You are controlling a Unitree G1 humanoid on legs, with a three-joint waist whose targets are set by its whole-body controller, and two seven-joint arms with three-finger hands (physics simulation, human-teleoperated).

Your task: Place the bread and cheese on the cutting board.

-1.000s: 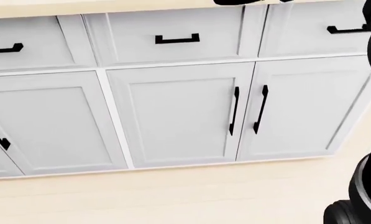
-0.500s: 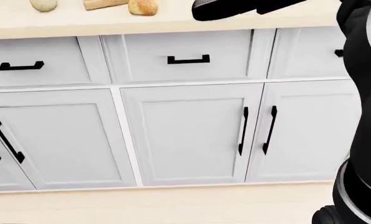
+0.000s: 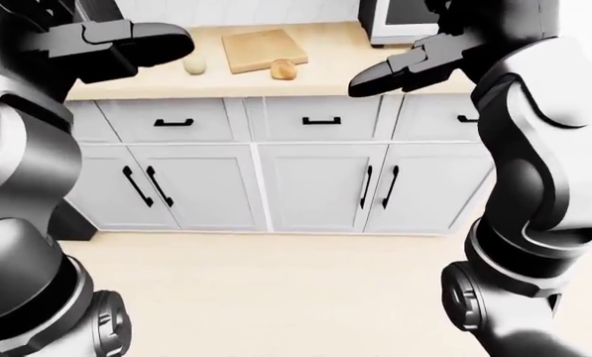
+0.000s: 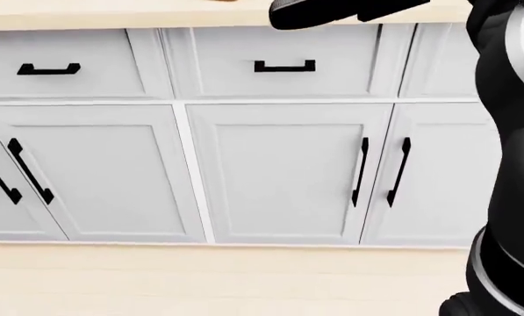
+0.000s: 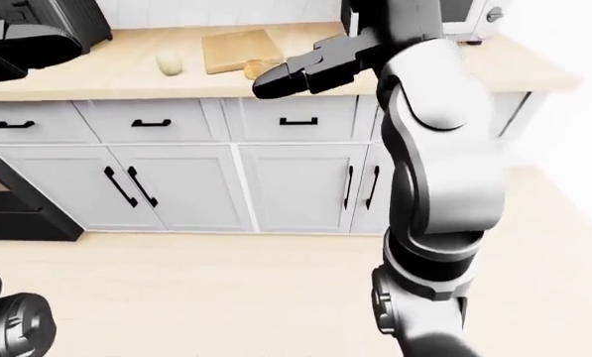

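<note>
In the left-eye view a wooden cutting board [image 3: 264, 48] lies on the beige counter [image 3: 326, 78]. A brown bread roll [image 3: 285, 69] sits at the board's lower right corner; whether it rests on the board I cannot tell. A pale round cheese [image 3: 195, 65] lies on the counter left of the board. My left hand [image 3: 166, 41] hovers open at the upper left, short of the cheese. My right hand [image 3: 375, 78] hangs open to the right of the bread, holding nothing. The head view shows only the right hand [image 4: 305, 12] at its top edge.
White drawers and cabinet doors [image 4: 279, 171] with black handles fill the head view. A microwave [image 3: 389, 18] stands on the counter right of the board. A dark appliance [image 5: 73, 22] sits at the counter's left. Pale wood floor [image 3: 276, 290] lies between me and the cabinets.
The head camera has moved: the counter with the bread came into view at the top, then slid out again. The cabinets shifted right, and the right hand shows at the top.
</note>
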